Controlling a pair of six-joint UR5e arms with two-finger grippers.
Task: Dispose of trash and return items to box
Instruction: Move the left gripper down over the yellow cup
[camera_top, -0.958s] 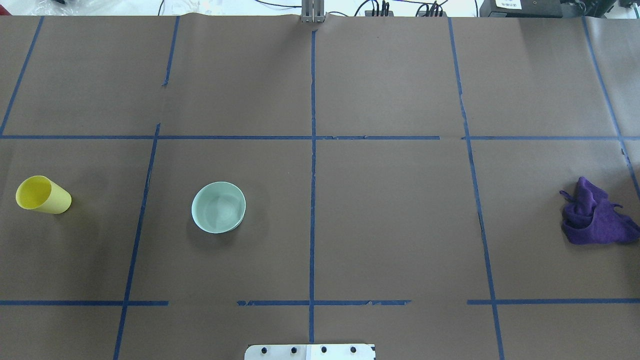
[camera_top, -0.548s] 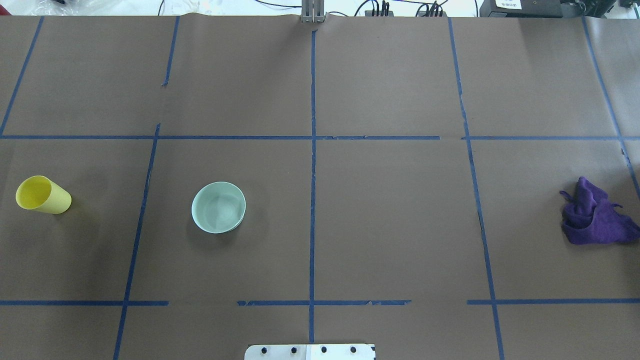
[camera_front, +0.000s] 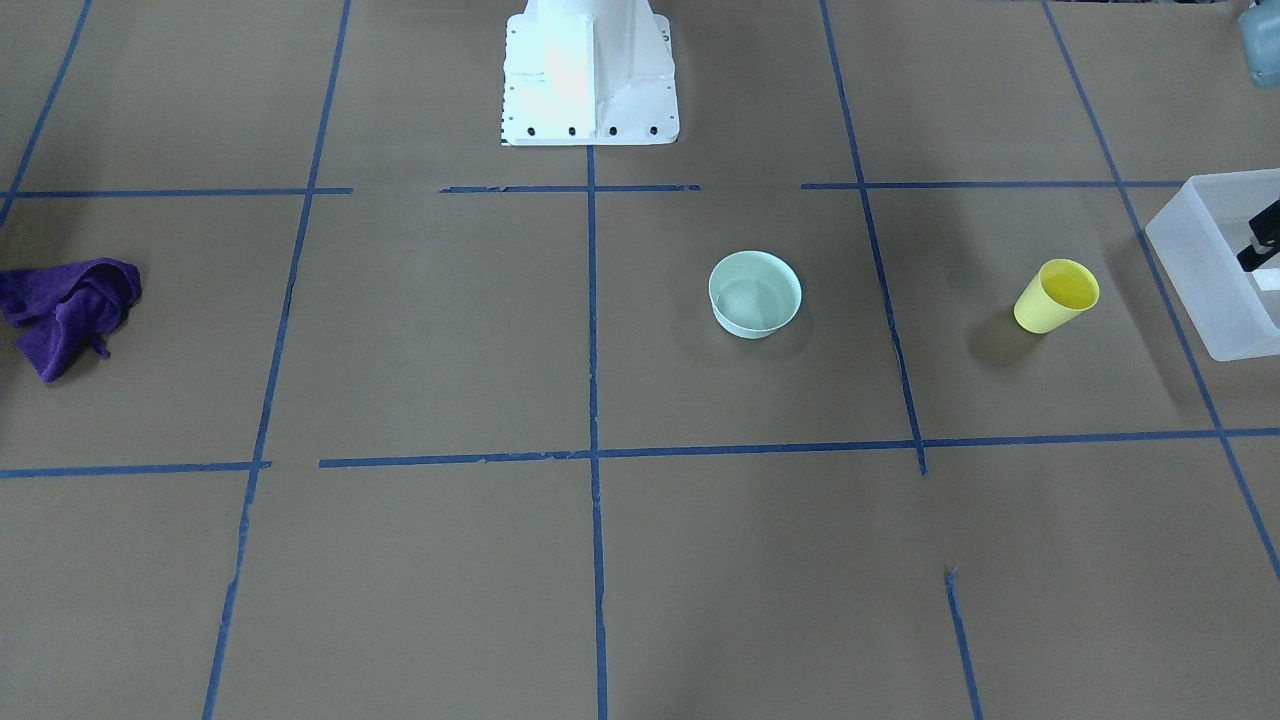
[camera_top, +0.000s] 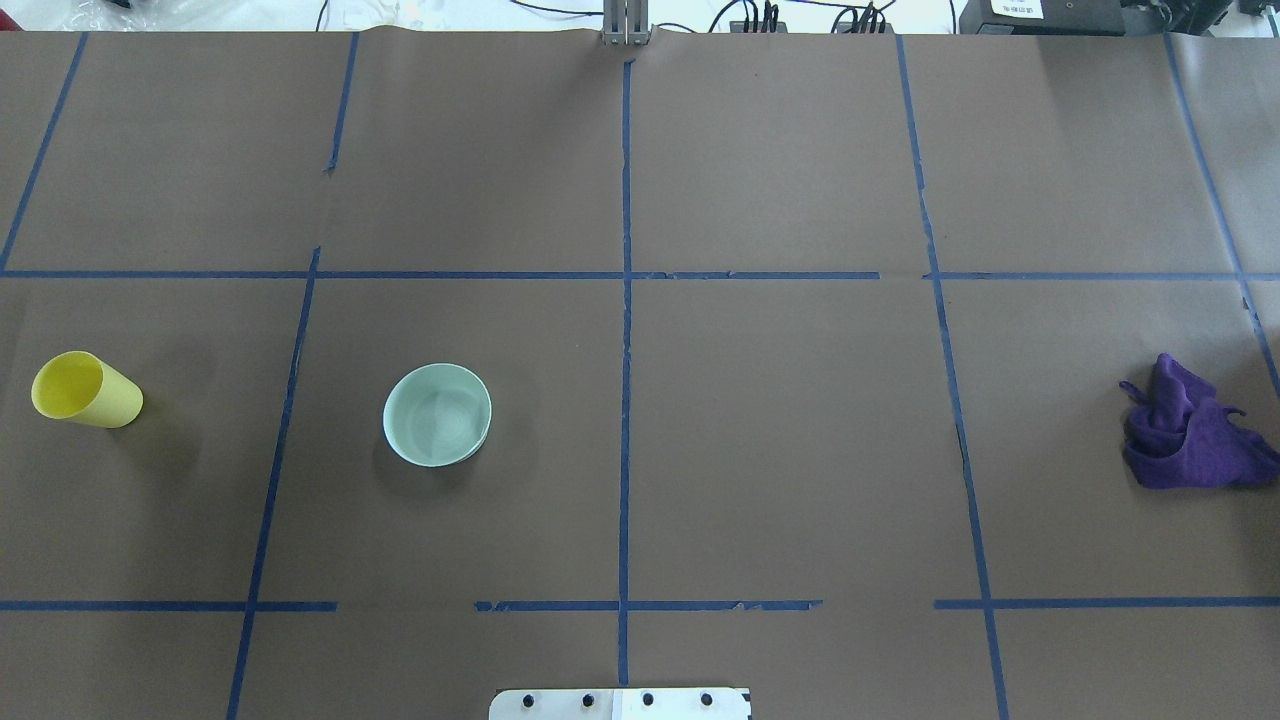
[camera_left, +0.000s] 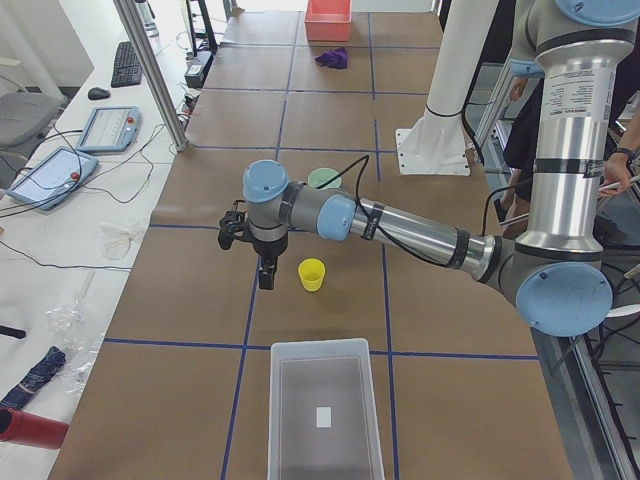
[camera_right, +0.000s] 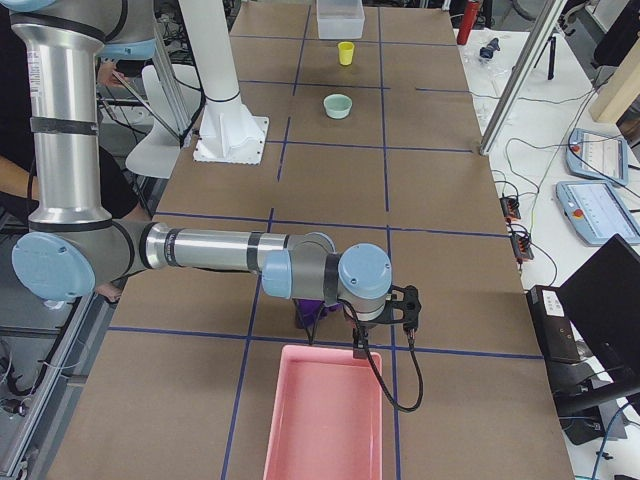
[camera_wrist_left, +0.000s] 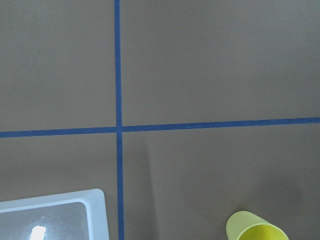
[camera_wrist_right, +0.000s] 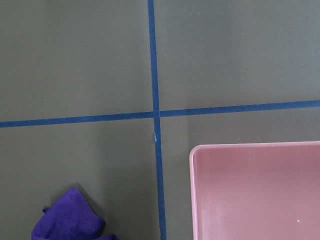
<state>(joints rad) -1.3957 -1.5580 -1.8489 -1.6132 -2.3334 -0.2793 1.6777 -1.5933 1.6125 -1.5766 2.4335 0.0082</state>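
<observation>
The yellow cup (camera_top: 85, 390) stands upright at the table's left side; it also shows in the front view (camera_front: 1055, 295) and at the bottom edge of the left wrist view (camera_wrist_left: 255, 229). The mint-green bowl (camera_top: 437, 414) sits upright to the cup's right, empty. The frosted-white box (camera_front: 1195, 265) lies beyond the cup at the table's left end (camera_left: 320, 345). My left gripper (camera_left: 265, 280) hangs above the table beside the cup; I cannot tell its state. My right gripper (camera_right: 357, 350) hangs over the near edge of a pink bin; I cannot tell its state.
A crumpled purple cloth (camera_top: 1190, 430) lies at the table's right side, next to the pink bin (camera_wrist_right: 250, 195). The white robot base (camera_front: 588, 70) stands at the middle of the robot's edge. Blue tape lines grid the brown table cover.
</observation>
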